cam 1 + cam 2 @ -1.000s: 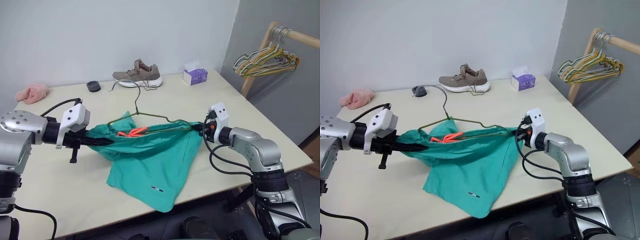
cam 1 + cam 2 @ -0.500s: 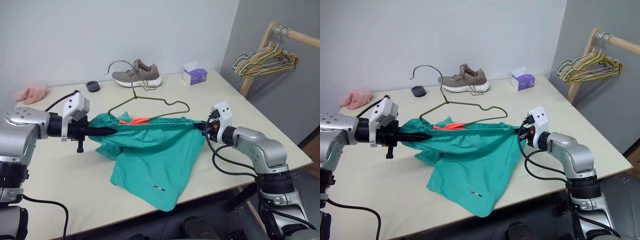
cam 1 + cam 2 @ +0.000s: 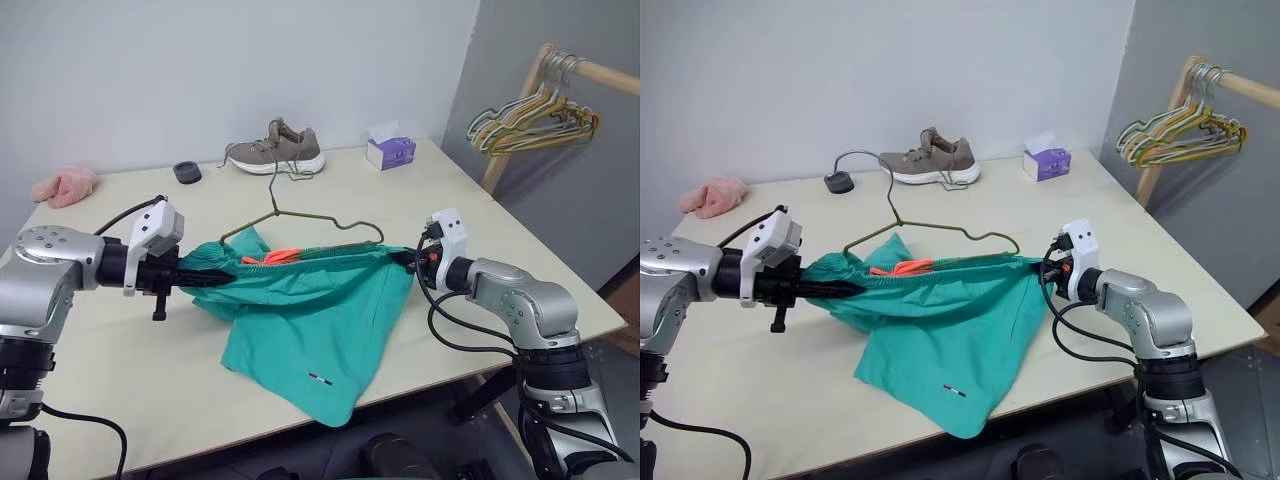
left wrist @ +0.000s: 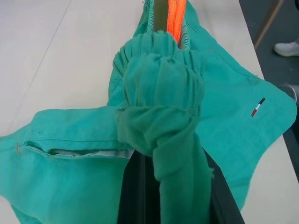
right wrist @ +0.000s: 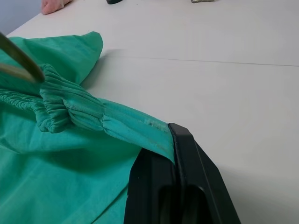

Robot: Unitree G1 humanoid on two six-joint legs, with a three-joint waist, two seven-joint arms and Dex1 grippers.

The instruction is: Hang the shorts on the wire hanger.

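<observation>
The teal-green shorts (image 3: pixel 310 320) hang stretched above the table, their gathered waistband pulled taut between my two grippers. My left gripper (image 3: pixel 212 278) is shut on the waistband's left end, and the bunched cloth (image 4: pixel 161 116) wraps its fingers. At the other end, my right gripper (image 3: pixel 408 259) is shut on the waistband, its black fingertips (image 5: pixel 176 149) pinching the band. The wire hanger (image 3: pixel 300 218) has its lower bar inside the waistband beside the orange drawstring (image 4: pixel 176 18). Its hook leans back toward the shoe.
On the cream table (image 3: pixel 130 380), a brown shoe (image 3: pixel 277 148), a purple tissue box (image 3: pixel 390 151), a small black round thing (image 3: pixel 185 172) and a pink cloth (image 3: pixel 65 185) lie along the far side. A wooden rack with coloured hangers (image 3: pixel 535 115) stands off the right edge.
The hanger's hook swung up half a second ago and has tipped back down toward the shoe. The shorts stay stretched between both grippers, which hold their places.
</observation>
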